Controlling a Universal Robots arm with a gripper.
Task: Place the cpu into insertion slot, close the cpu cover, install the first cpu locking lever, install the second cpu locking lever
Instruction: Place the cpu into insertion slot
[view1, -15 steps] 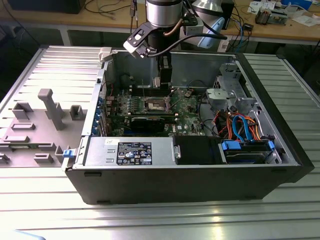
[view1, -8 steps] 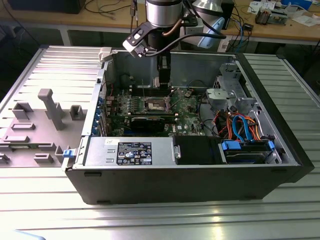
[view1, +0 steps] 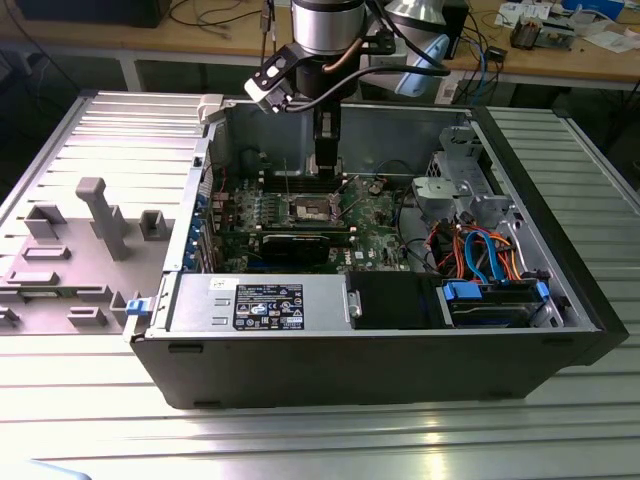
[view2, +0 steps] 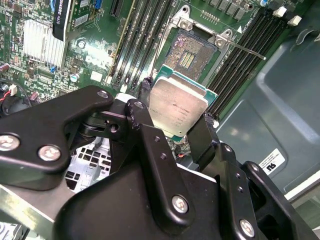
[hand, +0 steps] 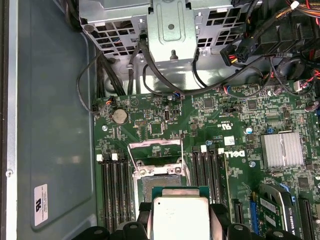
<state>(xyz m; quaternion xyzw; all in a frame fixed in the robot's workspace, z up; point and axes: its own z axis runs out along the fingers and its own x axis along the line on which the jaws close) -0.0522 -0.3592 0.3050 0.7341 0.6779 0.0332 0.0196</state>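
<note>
End effector (view2: 172, 112) clamped on cpu (view2: 178, 106), held above open socket (view2: 187, 55); cpu cover (hand: 155, 146) stood raised. Exterior view: end effector sat at 11 o'clock inside computer case (view1: 350, 370).

**Finishes in front of you**

Your cpu (view2: 177, 107) has a satin silver metal lid over a green board edge. The gripper (view2: 174, 112) clamping it is matt black, with bright metal screws. The motherboard (hand: 160, 125) is glossy green. In the exterior view, matt grey plastic fixtures (view1: 100, 230) lie at nine o'clock of the dark matt case (view1: 350, 370), on the ribbed aluminium table (view1: 400, 440).
</note>
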